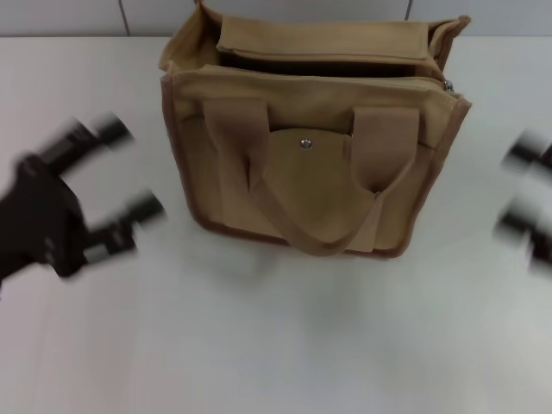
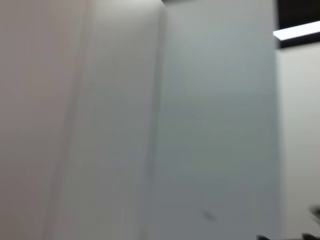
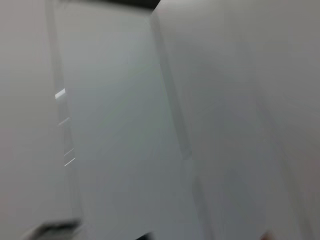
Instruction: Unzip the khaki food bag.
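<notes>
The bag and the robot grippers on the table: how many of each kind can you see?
Bag: 1
Grippers: 2, the left gripper to the bag's left and the right gripper to its right, neither touching it
Total: 3

head view looking down at table (image 1: 276,345), both wrist views facing blank pale walls, nothing shared
</notes>
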`<state>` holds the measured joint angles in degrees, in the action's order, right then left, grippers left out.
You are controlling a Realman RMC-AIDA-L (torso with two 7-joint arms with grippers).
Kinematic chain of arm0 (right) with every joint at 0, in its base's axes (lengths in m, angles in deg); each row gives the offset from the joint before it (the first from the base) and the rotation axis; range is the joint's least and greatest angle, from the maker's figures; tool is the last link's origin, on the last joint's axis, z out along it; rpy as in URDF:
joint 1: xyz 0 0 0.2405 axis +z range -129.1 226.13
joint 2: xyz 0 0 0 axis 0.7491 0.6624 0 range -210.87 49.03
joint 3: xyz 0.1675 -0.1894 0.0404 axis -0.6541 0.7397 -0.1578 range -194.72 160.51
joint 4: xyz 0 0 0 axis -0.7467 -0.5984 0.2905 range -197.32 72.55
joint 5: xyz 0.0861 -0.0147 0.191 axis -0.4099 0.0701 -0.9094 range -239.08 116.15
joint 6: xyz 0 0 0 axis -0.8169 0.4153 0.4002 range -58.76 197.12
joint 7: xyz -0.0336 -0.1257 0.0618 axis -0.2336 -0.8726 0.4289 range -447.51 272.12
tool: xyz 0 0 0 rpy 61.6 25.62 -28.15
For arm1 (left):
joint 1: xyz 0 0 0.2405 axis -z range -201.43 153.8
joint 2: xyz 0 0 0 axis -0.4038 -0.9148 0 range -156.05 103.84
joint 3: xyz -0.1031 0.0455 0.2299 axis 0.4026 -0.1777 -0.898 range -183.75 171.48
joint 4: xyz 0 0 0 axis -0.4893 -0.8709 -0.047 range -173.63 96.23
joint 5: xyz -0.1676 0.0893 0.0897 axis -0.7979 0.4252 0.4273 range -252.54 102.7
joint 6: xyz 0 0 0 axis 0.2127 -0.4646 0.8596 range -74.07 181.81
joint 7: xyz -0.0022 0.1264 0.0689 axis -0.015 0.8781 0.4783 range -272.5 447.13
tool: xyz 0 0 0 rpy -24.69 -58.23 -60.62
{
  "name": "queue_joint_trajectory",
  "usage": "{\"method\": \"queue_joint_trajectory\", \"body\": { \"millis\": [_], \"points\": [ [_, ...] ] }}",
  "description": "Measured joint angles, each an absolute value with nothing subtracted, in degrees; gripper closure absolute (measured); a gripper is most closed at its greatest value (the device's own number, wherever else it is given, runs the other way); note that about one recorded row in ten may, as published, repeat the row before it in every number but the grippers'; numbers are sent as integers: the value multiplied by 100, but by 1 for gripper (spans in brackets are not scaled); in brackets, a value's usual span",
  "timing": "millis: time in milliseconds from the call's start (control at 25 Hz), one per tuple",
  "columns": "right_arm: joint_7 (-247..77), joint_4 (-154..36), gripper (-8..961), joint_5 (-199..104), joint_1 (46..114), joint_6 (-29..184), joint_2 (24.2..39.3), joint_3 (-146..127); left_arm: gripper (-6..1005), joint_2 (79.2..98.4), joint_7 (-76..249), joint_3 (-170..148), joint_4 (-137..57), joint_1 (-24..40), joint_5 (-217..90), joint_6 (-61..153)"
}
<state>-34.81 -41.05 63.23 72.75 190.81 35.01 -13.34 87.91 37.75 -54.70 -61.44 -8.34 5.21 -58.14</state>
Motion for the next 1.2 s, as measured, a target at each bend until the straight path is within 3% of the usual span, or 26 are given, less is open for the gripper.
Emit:
{"method": "queue_joint_trajectory", "body": {
  "millis": [160, 360, 1200],
  "points": [
    [-3615, -3838, 208, 6403, 7215, 19132, 3473, 170, 152, 8655, 3452, -5580, -6473, -535, 1742, -5813],
    [-3663, -3775, 207, 6427, 7334, 18959, 3586, 1153, 140, 8717, 3244, -5585, -6652, -266, 2617, -5831],
    [-3376, -3859, 207, 6309, 7495, 18851, 3668, 630, 140, 8617, 2585, -4825, -7134, 5, 2868, -5920]
  ]
}}
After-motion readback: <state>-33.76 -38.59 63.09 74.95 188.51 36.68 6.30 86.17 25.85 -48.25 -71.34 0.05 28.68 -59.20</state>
